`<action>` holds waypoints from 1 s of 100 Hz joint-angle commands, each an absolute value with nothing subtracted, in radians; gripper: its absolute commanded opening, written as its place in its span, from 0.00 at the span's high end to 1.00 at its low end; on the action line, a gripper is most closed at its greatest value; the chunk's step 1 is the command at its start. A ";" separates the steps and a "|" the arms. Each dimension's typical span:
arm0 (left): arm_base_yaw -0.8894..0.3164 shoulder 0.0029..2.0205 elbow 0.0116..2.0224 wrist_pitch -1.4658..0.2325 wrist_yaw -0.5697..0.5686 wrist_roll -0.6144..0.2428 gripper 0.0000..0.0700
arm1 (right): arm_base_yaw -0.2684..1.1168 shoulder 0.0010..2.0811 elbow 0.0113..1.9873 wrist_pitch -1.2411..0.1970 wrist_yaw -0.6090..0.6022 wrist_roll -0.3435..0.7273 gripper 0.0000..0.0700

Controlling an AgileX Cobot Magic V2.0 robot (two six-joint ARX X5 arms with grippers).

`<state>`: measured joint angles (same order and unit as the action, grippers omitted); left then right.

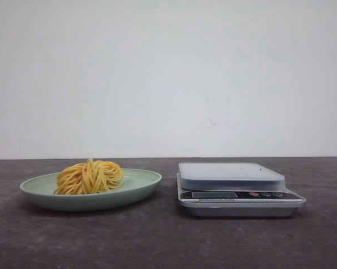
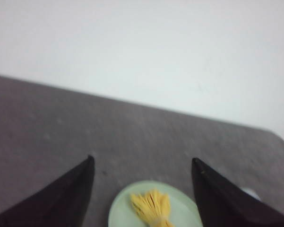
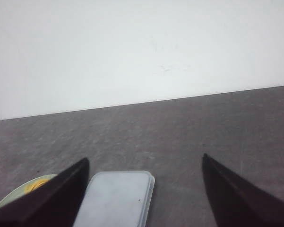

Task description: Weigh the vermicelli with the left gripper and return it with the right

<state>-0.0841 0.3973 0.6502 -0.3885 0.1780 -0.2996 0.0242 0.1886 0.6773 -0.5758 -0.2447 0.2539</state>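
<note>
Evidently nothing done | yellow vermicelli nest (image 1: 89,176) on pale green ceramic plate (image 1: 143,182), left on dark surface (image 1: 168,241) | silver digital scale (image 1: 235,188) bare, right | left pincer (image 2: 142,165) apart, right pincer (image 3: 144,163) apart, both unladen | weighing, return remain

A nest of golden-yellow vermicelli (image 1: 89,176) lies on a pale sage-green plate (image 1: 143,182). The scale (image 1: 238,190) is silver-grey, with a lighter grey weighing platform and a black control strip carrying a small red button. The table (image 1: 168,241) is dark grey with a faint mottled pattern. The wall (image 1: 168,73) is plain off-white. Both grippers' fingers (image 2: 71,194) (image 3: 236,194) are black.
</note>
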 commanded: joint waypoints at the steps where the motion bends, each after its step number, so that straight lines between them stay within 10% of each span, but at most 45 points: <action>1: -0.096 0.467 0.678 -0.376 0.197 -0.299 0.42 | 0.024 0.203 0.712 -0.593 -0.261 0.224 0.27; 100: -0.433 1.600 1.009 -0.324 0.096 -0.275 0.42 | 0.024 0.300 0.794 -0.714 -0.374 0.221 0.27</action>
<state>-0.4183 1.5661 0.9878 -0.3489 0.1032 -0.2832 0.0242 0.2962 0.7792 -0.7185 -0.3710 0.2317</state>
